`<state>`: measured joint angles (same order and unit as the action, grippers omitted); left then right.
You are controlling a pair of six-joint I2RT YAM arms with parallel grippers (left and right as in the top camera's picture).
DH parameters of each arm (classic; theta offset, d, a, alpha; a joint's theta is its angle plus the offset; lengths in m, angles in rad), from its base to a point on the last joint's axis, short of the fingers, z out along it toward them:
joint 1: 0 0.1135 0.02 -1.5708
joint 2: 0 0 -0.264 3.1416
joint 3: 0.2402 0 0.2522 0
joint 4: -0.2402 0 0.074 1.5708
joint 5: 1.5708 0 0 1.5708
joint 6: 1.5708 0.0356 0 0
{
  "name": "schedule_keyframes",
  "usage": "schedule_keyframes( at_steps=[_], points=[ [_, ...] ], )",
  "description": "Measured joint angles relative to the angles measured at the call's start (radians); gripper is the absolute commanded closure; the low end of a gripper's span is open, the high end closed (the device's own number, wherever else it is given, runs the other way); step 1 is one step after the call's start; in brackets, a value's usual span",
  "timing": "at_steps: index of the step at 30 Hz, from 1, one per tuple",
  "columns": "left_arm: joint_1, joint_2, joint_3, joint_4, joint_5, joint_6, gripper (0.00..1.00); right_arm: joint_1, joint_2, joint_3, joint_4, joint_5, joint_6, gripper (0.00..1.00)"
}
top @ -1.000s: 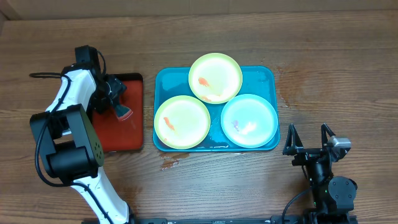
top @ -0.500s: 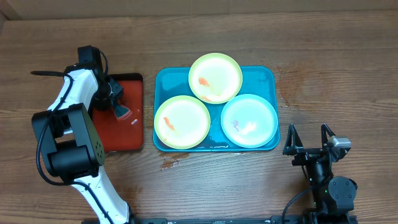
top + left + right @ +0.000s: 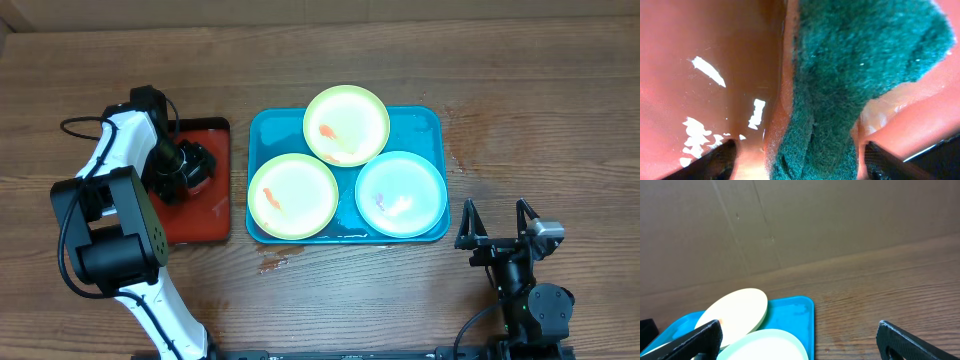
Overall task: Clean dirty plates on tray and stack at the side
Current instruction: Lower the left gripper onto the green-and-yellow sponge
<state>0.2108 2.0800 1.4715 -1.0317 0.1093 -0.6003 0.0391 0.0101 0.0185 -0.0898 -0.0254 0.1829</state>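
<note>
The left fingers (image 3: 715, 160) stand spread on either side of a dark green scouring pad (image 3: 855, 60). A strip of bare surface shows between the pad and one finger, so they look released rather than clenched. The pad lies on a red-brown tray (image 3: 195, 225) towards the bench's (image 3: 560, 100) left edge. Beside it, mid-bench, sits the turquoise tray (image 3: 425, 118) carrying all three plates: a green one (image 3: 346, 124) at its far edge, a second green one (image 3: 292, 196) at its near left corner and a pale blue one (image 3: 401, 193) at its near right corner, the green ones smeared orange-red and the blue one purple. The right fingers (image 3: 920, 340) are wide apart and empty near the bench's near right corner. The step appears to be fetching the pad; no plate is cleaned or stacked. Next, the left fingers would need to close on the pad, lift it and carry it to a plate.
</note>
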Motion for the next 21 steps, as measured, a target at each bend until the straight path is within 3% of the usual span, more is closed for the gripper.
schedule_keyframes(
  at_steps=[4, 8, 9, 10, 12, 14, 16, 19, 21],
  points=[
    [0.0, 0.0, 0.0, 0.011, -0.013, -0.002, 0.92, 0.0, 0.0, 0.0, 0.0, 0.0, 0.0, 0.0],
    [0.0, 0.0, 0.0, 0.014, -0.047, -0.002, 0.96, 0.0, 0.0, 0.0, 0.0, -0.001, 0.0, 0.0],
    [0.0, 0.0, 0.0, 0.014, -0.058, -0.002, 0.88, 0.0, 0.0, 0.0, 0.0, 0.0, 0.0, 0.0],
    [0.0, 0.0, 0.0, 0.016, -0.068, 0.001, 0.73, 0.0, 0.0, 0.0, 0.0, 0.0, 0.0, 0.0],
    [0.0, 0.0, 0.0, 0.031, -0.09, -0.001, 0.3, 0.0, 0.0, 0.0, 0.0, 0.0, 0.0, 0.0],
    [0.0, 0.0, 0.0, 0.06, -0.113, -0.002, 0.07, 0.0, 0.0, 0.0, -0.001, 0.0, 0.0, 0.0],
    [0.0, 0.0, 0.001, 0.093, -0.14, -0.002, 0.0, 0.0, 0.0, 0.0, 0.0, 0.0, -0.001, 0.0],
    [0.0, 0.0, 0.001, 0.137, -0.174, -0.003, 0.03, 0.0, 0.0, 0.0, 0.0, 0.0, 0.0, 0.0],
    [0.0, 0.0, 0.001, 0.164, -0.187, -0.002, 0.26, 0.0, 0.0, 0.0, 0.0, 0.0, 0.0, 0.0]
  ],
)
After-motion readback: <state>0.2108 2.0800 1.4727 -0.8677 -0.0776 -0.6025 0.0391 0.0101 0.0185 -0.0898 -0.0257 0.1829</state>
